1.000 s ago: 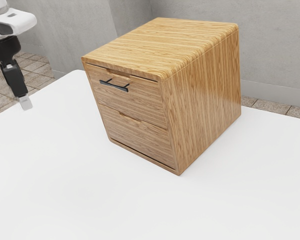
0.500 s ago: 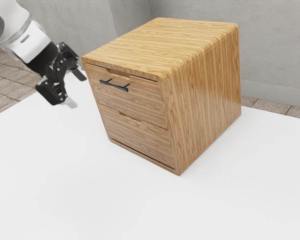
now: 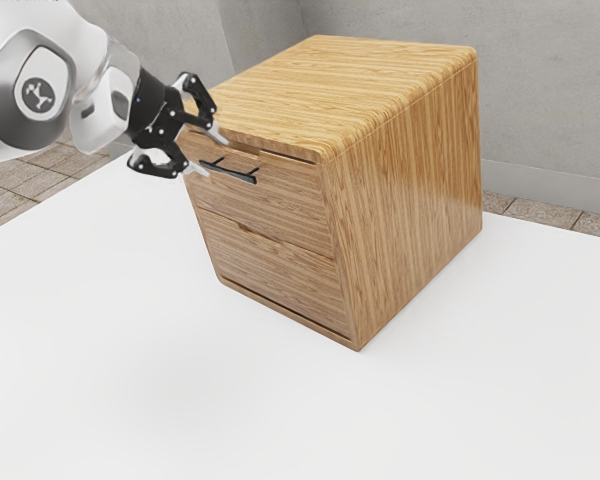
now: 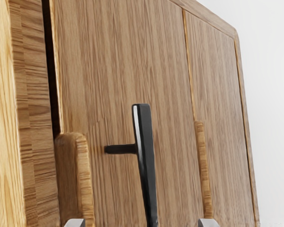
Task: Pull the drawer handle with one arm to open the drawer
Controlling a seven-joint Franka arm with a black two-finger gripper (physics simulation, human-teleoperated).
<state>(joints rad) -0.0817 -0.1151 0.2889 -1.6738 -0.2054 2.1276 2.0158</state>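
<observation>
Hovering just beside the black handle [image 3: 230, 171] on the top drawer [image 3: 275, 200] of the wooden cabinet [image 3: 400, 180], the gripper [image 3: 209, 153] holds its jaws wide, one finger above the bar and one below, apparently to straddle it before pulling the unopened drawer.

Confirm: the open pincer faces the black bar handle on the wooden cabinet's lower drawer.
Not the lower one: in the exterior view the open pincer faces the black bar handle on the upper drawer of the wooden cabinet.
</observation>
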